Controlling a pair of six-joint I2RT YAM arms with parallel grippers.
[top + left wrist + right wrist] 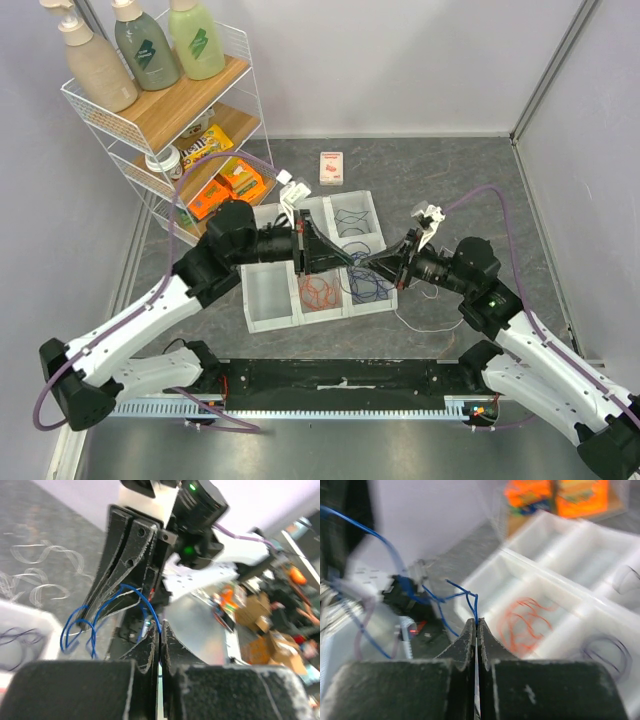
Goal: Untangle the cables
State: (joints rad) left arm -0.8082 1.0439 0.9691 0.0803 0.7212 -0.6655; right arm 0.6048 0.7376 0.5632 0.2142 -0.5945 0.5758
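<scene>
Both grippers meet over the white compartment tray (268,300). My left gripper (337,262) is shut on a thin blue cable (148,605), pinched at its tips (160,630). My right gripper (366,266) is shut on the same blue cable (461,596) at its tips (476,624). The cable hangs in loops (370,287) over the front right compartment. An orange-red cable (320,292) lies in the front middle compartment, also in the right wrist view (525,622). A black cable (353,222) lies in the back right compartment. A white cable (420,323) lies on the table to the right of the tray.
A wire shelf rack (160,120) with bottles and snack boxes stands at the back left. A small card box (331,167) lies behind the tray. Walls close the table at the back and right. A black rail (340,378) runs along the near edge.
</scene>
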